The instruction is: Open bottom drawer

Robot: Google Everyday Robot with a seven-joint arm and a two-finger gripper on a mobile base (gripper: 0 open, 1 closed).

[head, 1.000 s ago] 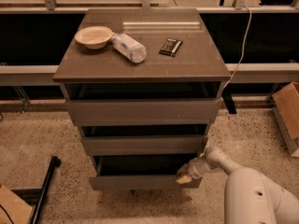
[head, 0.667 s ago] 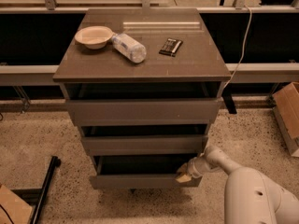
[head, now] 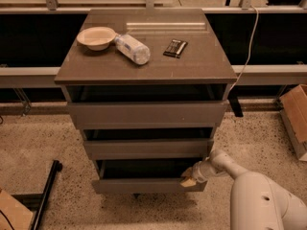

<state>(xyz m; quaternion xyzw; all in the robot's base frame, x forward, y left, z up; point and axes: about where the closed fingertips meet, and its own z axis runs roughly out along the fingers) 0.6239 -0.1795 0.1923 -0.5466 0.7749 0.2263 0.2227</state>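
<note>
Bottom drawer, lowest of three, drawn partly out, dark inside exposed. Gripper set at right top edge of handleless front, judged only purchase for pulling; closure cannot be told.

The one camera sits high in front of the cabinet, facing its drawer fronts almost head-on and tilted well down, so the whole top surface shows from above, with the speckled floor spreading out at 6 o'clock. It stands near enough that the cabinet fills the middle of the view, while a cardboard box at 3 o'clock is cut by the frame edge. The robot's own arm enters from 5 o'clock, close under the lens, and the hand lies at the right end of the bottom drawer, low in the view.
</note>
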